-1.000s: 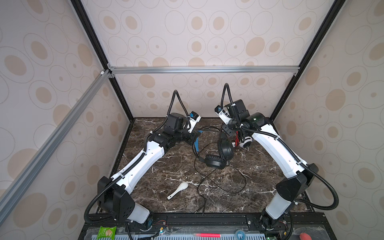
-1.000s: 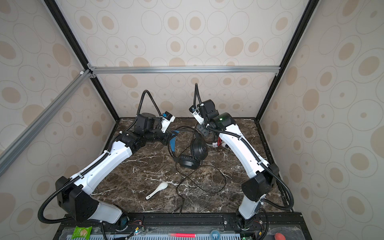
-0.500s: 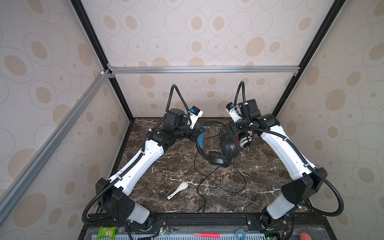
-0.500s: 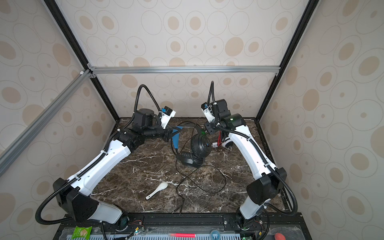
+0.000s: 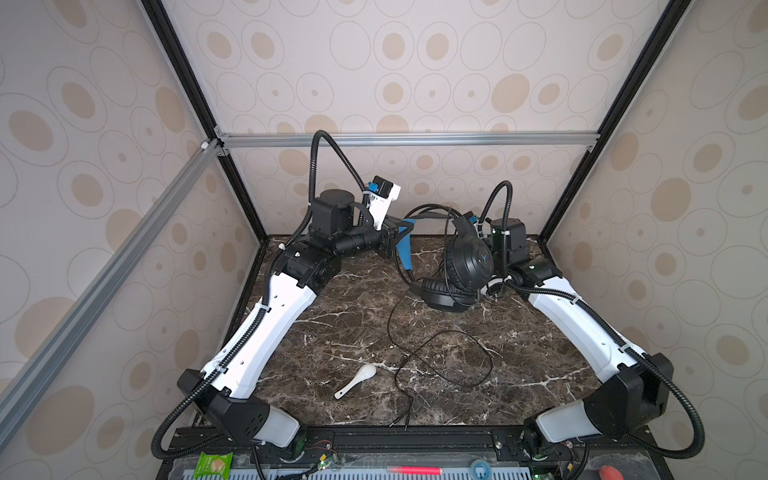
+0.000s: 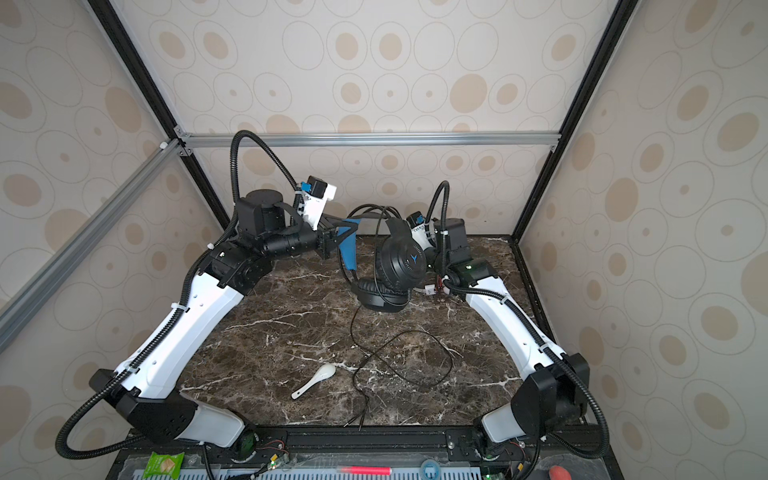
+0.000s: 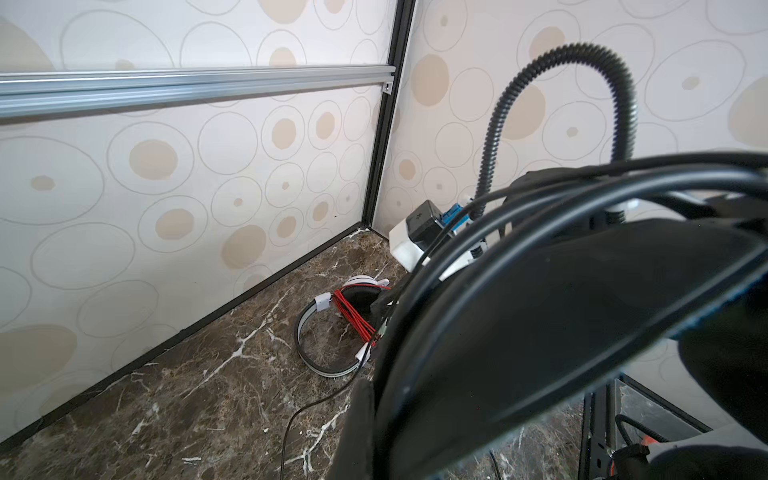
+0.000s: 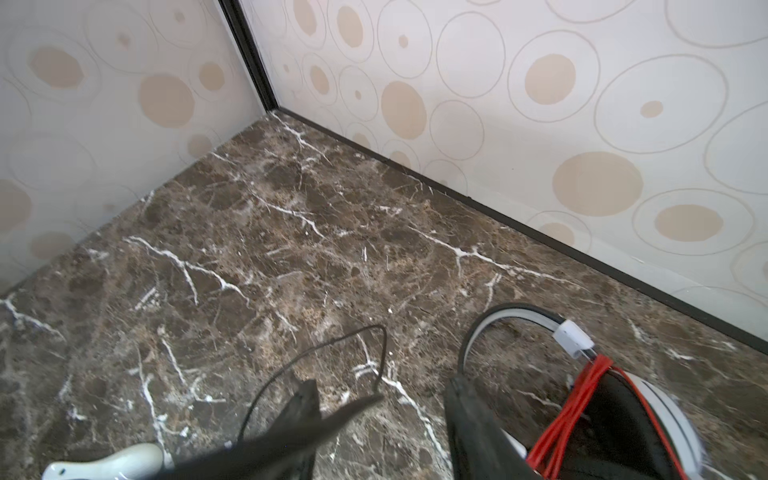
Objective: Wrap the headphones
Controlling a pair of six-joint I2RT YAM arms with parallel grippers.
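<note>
Above the marble point(image 5: 332, 332), left gripper point(image 5: 400, 235) clenched on black headphones point(image 5: 467, 262) with blue Y-shaped logo point(image 5: 481, 258); right gripper point(image 8: 382, 415) unclenched.

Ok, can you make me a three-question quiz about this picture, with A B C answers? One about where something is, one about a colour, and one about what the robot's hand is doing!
1. Where is the white spoon?
A) lying on the marble table
B) up in the air
C) inside a cup

2. What colour is the cable wound on the white-and-black headphones?
A) blue
B) red
C) green

3. What are the jaws of the left gripper doing?
A) wide open, holding nothing
B) shut on the headband of the black headphones
C) pinching the spoon

Answers:
1 A: both top views show it flat on the marble near the front.
2 B: the left wrist view shows red strands bundled across them.
3 B: the jaws clamp the blue-lined headband and hold it up above the table.
</note>
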